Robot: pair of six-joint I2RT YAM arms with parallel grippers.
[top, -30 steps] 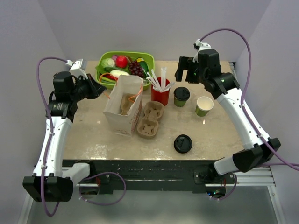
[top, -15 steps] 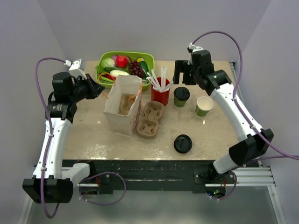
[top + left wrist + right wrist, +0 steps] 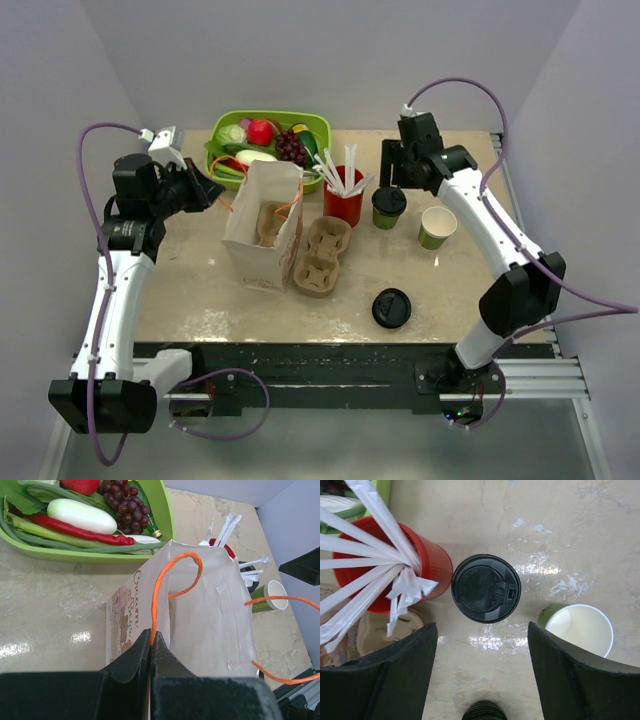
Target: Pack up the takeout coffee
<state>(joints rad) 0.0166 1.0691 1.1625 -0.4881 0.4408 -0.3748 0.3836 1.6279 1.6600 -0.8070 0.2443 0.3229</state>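
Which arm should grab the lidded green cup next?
Right. The right claw is open and hangs directly above the lidded cup, with a finger on either side of it. The left claw is shut on the orange handle of the paper bag, so it is occupied.

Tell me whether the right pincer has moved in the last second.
Yes. The right pincer moved down, closing on the lidded green cup beside the red cup.
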